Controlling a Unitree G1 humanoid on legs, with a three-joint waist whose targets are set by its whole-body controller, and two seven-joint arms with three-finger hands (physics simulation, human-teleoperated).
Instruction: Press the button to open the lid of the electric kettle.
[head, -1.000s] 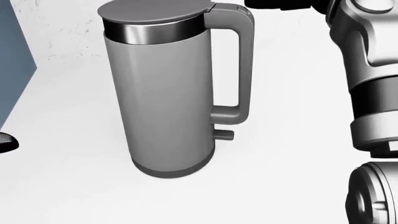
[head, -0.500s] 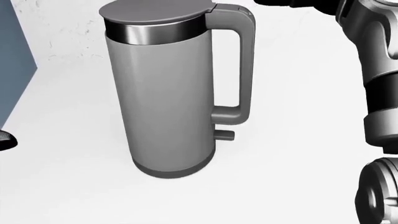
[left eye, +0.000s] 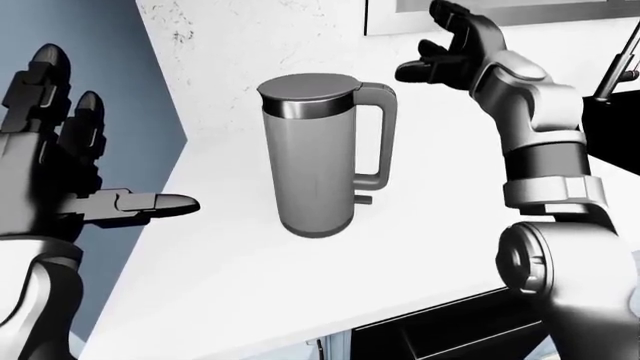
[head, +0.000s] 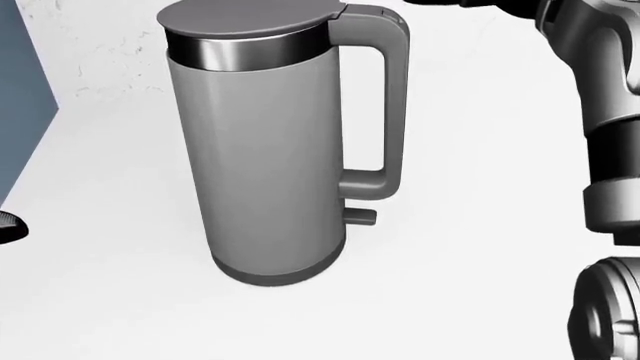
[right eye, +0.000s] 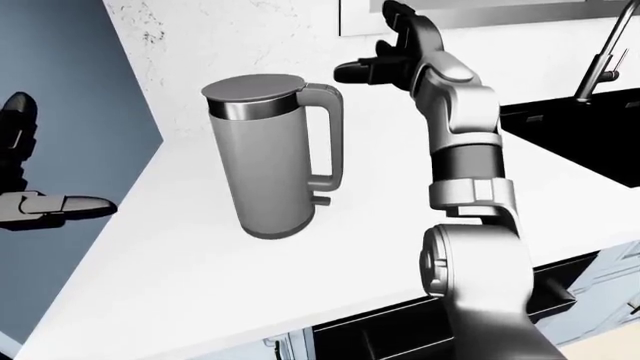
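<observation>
Left-eye view: one grey electric kettle (left eye: 318, 154), lid shut, stands upright on the white tabletop (left eye: 420, 225). The right robot hand (left eye: 445, 49) hovers above the handle, fingers spread, touching nothing. Right-eye view: the left robot hand (right eye: 35, 187), fingers apart, holds nothing, well left of the kettle.

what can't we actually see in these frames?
- Lid button: no distinct button resolves on the kettle handle top; too small in the eye views, close to the top edge in the head view.
- Right hand: cut off by the head view's top edge.
- Left hand: only a dark sliver at the head view's left edge.
- Faucet: cropped at the right-eye view's top right.
</observation>
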